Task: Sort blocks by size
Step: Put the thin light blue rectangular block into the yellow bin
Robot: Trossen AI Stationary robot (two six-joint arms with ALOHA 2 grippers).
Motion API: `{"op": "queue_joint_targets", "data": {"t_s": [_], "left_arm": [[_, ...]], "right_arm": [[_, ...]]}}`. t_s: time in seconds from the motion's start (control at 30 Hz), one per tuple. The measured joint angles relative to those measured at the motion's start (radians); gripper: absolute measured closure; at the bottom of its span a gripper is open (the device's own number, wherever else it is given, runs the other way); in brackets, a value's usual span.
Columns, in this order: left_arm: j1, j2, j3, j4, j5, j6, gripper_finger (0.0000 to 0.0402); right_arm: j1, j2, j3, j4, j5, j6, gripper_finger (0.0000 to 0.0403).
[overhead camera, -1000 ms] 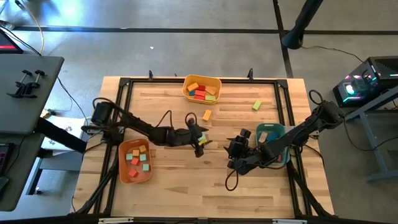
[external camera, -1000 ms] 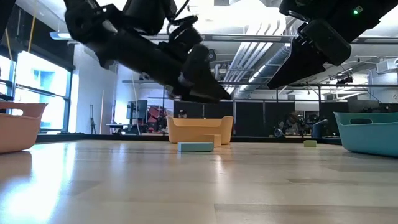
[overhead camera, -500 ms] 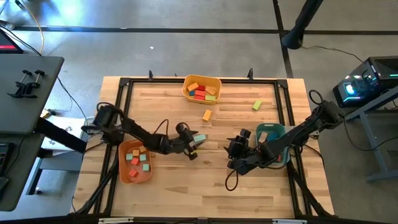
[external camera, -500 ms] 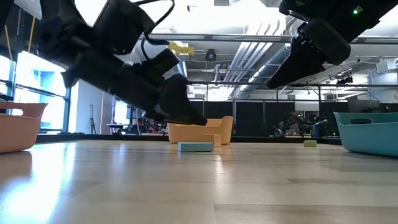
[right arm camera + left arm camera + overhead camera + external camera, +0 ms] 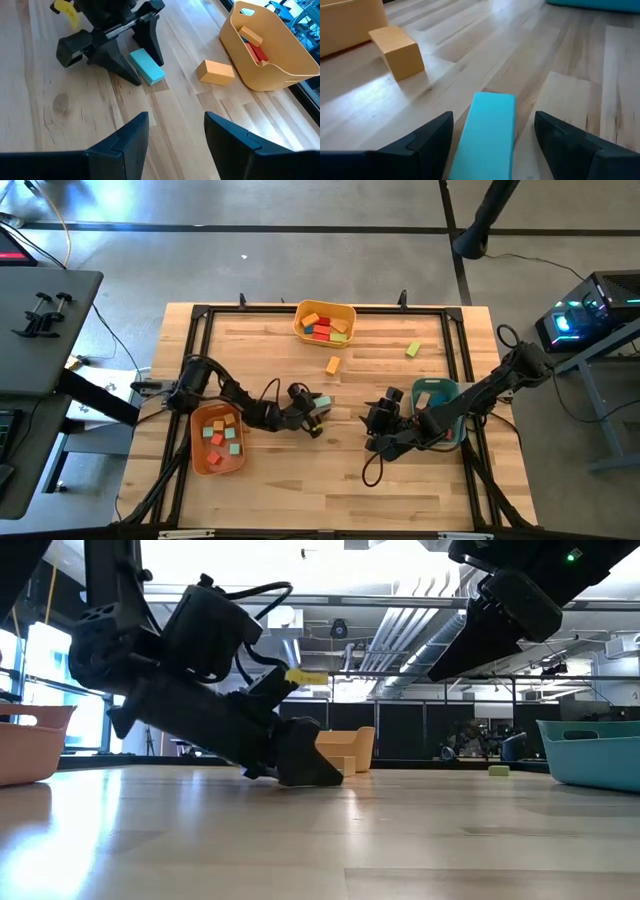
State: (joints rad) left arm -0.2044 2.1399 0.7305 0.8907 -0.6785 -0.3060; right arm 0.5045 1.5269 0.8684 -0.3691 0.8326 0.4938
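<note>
Left pincer [image 5: 492, 145] drops to the bench over a teal block [image 5: 487, 132]

Jaws open astride it, ungrasped; the right pincer [image 5: 175, 137], part open and empty, waits mid-bench.

We see a pale wooden bench [image 5: 300, 470] framed by black rails. On it stand three plastic bins: a yellow bin [image 5: 343, 314] at the far edge, an orange bin [image 5: 196, 450] on the left side, and a teal bin [image 5: 448, 388] on the right. Beside the bench, at the left, a dark side table [image 5: 40, 360] carries black clamps [image 5: 40, 312]. At the right, a computer case [image 5: 575, 315] glows with coloured lights.
</note>
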Motion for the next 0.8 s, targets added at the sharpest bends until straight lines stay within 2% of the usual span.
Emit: {"op": "queue_joint_targets", "data": {"t_s": [0.23, 0.3, 0.4, 0.53, 0.6, 0.73, 0.8], "left_arm": [[-0.001, 0.010, 0.001, 0.001, 0.029, 0.000, 0.0146], [-0.001, 0.008, 0.001, -0.003, 0.055, 0.002, 0.0168], [-0.001, -0.008, 0.002, -0.027, 0.096, 0.043, 0.0222], [0.014, -0.121, 0.017, -0.218, 0.158, 0.124, 0.0311], [0.026, -0.204, 0.051, -0.373, 0.140, 0.173, 0.0313], [0.073, -0.366, 0.168, -0.625, 0.000, 0.304, 0.0313], [0.134, -0.411, 0.229, -0.729, 0.024, 0.345, 0.0313]], "right_arm": [[0.000, 0.000, 0.000, 0.000, 0.000, 0.002, 0.0215], [0.000, 0.000, 0.000, 0.001, -0.001, 0.003, 0.0215], [0.002, 0.000, 0.000, 0.002, -0.003, 0.003, 0.0215], [0.018, 0.000, 0.000, 0.004, -0.005, 0.003, 0.0215], [0.026, 0.000, 0.000, 0.011, -0.004, 0.003, 0.0215], [0.029, 0.000, 0.000, 0.010, 0.007, -0.001, 0.0215], [0.029, 0.000, 0.000, 0.010, 0.008, -0.002, 0.0215]]}}
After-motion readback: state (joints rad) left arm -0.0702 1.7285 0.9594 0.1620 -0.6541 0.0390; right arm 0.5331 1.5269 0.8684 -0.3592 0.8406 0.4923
